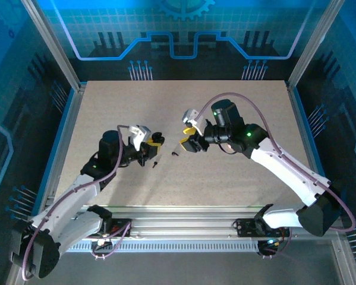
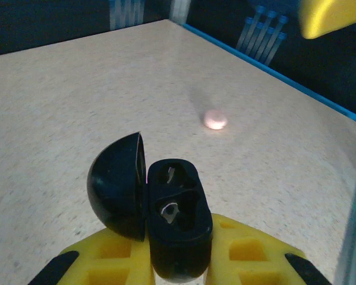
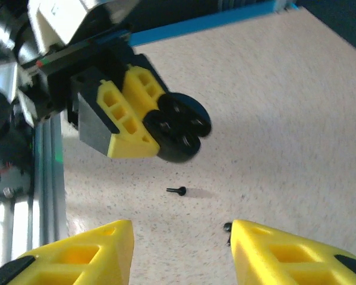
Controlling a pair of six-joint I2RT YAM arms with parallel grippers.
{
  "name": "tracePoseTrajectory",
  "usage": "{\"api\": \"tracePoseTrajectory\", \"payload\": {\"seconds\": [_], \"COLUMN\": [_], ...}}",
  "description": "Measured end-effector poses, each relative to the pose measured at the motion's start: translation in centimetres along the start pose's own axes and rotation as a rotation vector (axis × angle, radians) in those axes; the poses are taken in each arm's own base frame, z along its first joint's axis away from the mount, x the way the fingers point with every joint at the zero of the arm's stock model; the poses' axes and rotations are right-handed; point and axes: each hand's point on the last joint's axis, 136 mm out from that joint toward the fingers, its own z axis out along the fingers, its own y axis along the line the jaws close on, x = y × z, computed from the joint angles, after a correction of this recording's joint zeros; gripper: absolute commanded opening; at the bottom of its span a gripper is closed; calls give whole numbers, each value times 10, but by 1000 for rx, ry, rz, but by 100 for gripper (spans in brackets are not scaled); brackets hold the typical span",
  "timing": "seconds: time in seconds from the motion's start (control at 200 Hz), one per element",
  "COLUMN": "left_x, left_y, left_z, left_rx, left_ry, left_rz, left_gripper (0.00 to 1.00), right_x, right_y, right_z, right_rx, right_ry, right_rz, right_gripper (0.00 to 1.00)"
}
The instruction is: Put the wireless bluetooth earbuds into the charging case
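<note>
Clamped in the left gripper (image 2: 178, 261) is the black charging case (image 2: 179, 217), pinched by its lower body between the two yellow fingers (image 2: 115, 258). The case is held above the table (image 1: 183, 107). Its lid (image 2: 115, 184) is swung open to the left, and the two wells face up in the left wrist view. A pale glint shows in each well; what it is I cannot tell.

One black earbud (image 3: 176, 190) lies on the table just below the held case in the right wrist view. In the top view it lies just below the left gripper. A second small black piece (image 3: 227, 227) lies on the table, partly hidden by one yellow finger of the right gripper (image 3: 180, 237). That gripper's jaws stand apart with only bare table between them, hovering near the left gripper (image 1: 156, 142).

Farther out on the table, well apart from the case, sits a small pale pink thing (image 2: 215, 119), too blurred to say whether it is an earbud. In the top view both arms reach inward, and the right gripper (image 1: 187, 144) sits near the table's middle.
</note>
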Motion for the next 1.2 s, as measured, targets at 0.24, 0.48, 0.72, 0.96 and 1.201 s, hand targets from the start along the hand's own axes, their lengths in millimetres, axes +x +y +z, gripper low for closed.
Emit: {"api": "tracePoseTrajectory", "payload": {"seconds": [0.24,0.48,0.72,0.96,1.201], "left_x": [5,8,17,19,23], "left_y": [31,61,99,121,123], "left_z": [-21,-37,-64,-83,-83], "left_rx": [-157,-338,-556,-658,-664], "left_ry": [-67,-96,-102,-131,-128], "left_rz": [-79,-133,-215,-273,-287], "left_gripper": [12,12,12,12,12], "right_x": [2,33,56,93,129], "right_y": [-23,-33,-8,-2,-2], "right_z": [24,82,140,185,210], "right_rx": [77,111,174,253,301], "right_ry": [82,275,479,638,744], "right_rz": [390,812,1004,1126,1183], "right_gripper": [50,49,48,44,38]}}
